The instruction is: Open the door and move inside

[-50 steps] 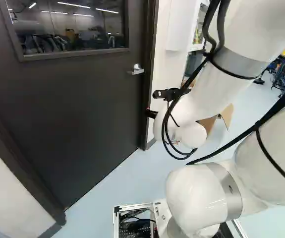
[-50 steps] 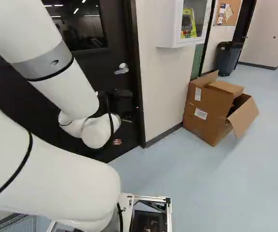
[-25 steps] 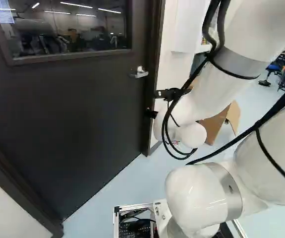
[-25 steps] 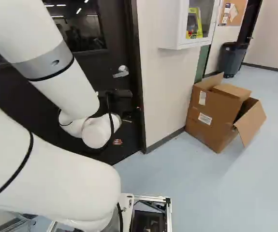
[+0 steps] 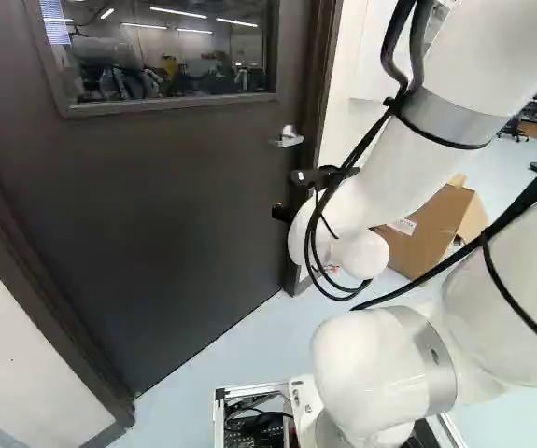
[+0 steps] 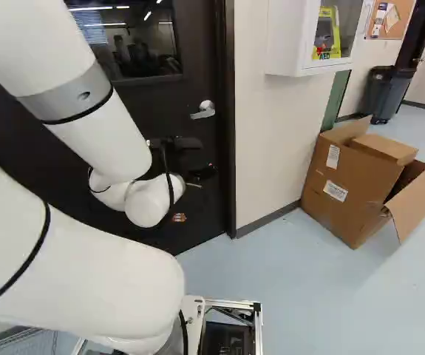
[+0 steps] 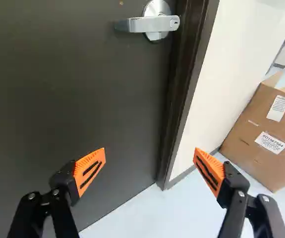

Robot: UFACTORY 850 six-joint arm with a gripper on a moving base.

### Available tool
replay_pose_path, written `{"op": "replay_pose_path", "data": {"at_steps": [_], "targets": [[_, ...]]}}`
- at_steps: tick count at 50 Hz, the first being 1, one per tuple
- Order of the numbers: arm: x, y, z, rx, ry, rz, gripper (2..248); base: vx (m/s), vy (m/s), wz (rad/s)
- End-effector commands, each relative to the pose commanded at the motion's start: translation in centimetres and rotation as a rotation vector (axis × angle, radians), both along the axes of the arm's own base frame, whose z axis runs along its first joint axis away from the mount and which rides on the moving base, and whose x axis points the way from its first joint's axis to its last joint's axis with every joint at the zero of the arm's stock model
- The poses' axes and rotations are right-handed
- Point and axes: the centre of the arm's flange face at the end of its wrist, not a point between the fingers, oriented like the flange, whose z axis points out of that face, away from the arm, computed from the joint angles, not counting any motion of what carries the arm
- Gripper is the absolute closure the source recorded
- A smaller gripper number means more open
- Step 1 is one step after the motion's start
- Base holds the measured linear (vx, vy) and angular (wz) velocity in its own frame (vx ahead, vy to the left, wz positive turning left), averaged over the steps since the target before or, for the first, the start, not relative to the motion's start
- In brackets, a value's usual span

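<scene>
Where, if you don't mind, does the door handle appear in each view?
Left base view: door handle right of centre, lower than the window.
Right base view: upper middle, left of the white cabinet.
Wrist view: ahead of the gripper, beside the door frame.
Shared landmark: cardboard box.

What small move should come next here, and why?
Probably raise the gripper toward the lever handle, fingers open: the door looks shut, both base views show the gripper below the handle, and nothing is between its fingers yet.
</scene>
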Motion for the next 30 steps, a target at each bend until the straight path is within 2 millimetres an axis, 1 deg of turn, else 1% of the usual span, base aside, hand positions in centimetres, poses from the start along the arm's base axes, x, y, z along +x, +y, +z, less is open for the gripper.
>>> {"op": "replay_pose_path", "data": {"at_steps": [24,30], "targets": [[0.0,0.0,0.0,0.0,0.0,0.0,3,0.0,0.0,0.0],[-0.06,0.0,0.25,0.0,-0.01,0.0,3,0.0,0.0,0.0]]}}
